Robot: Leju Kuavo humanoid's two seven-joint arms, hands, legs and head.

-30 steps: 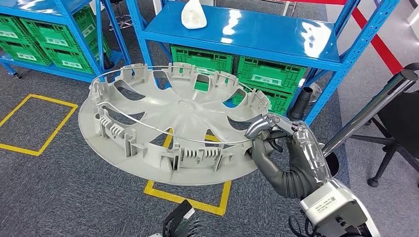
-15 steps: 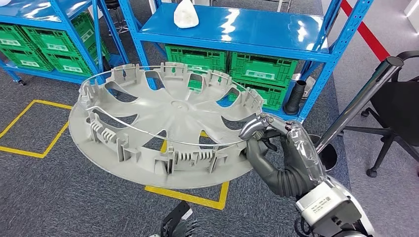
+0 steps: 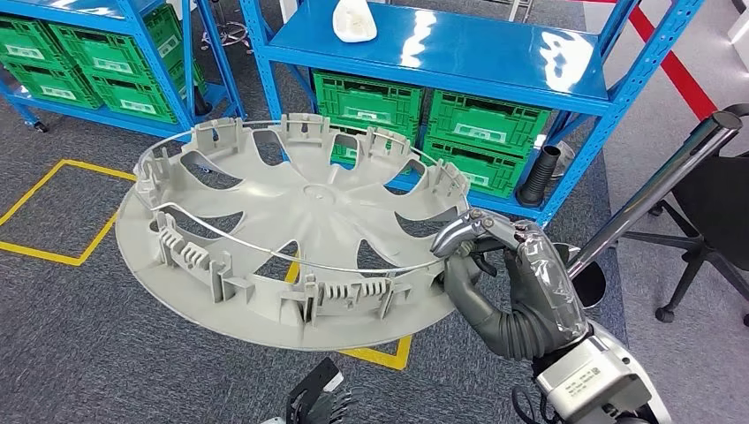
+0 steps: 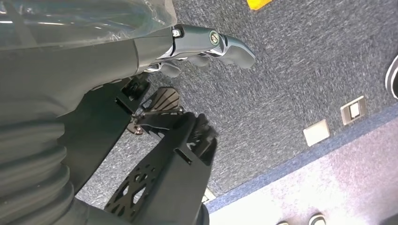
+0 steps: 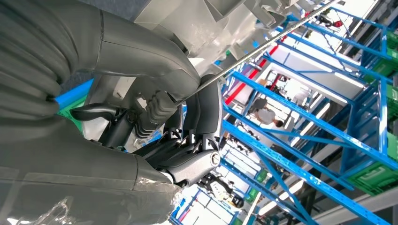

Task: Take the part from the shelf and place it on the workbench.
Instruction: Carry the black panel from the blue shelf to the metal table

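The part is a large grey plastic wheel cover (image 3: 309, 221), inner side up, with a thin wire ring (image 3: 265, 258) around its clips. My right hand (image 3: 508, 278) grips its rim at the right edge and holds it roughly level above the carpet, in front of the blue shelf (image 3: 459, 53). In the right wrist view the right hand (image 5: 141, 93) closes around the cover's edge (image 5: 220, 18) and the wire. My left hand (image 4: 192, 47) hangs over the floor with nothing in it, its fingers loosely apart.
Green crates (image 3: 481, 132) sit under the blue shelf, and a white lump (image 3: 353, 19) lies on top. A second blue rack (image 3: 88, 53) stands at the left. Yellow tape (image 3: 53, 212) marks the carpet. A black chair (image 3: 715, 221) and a silver pole (image 3: 662, 190) are at the right.
The whole picture has shifted, so the camera has moved. The wheel cover stays in my right hand's grip and sits slightly lower and further left in the picture.
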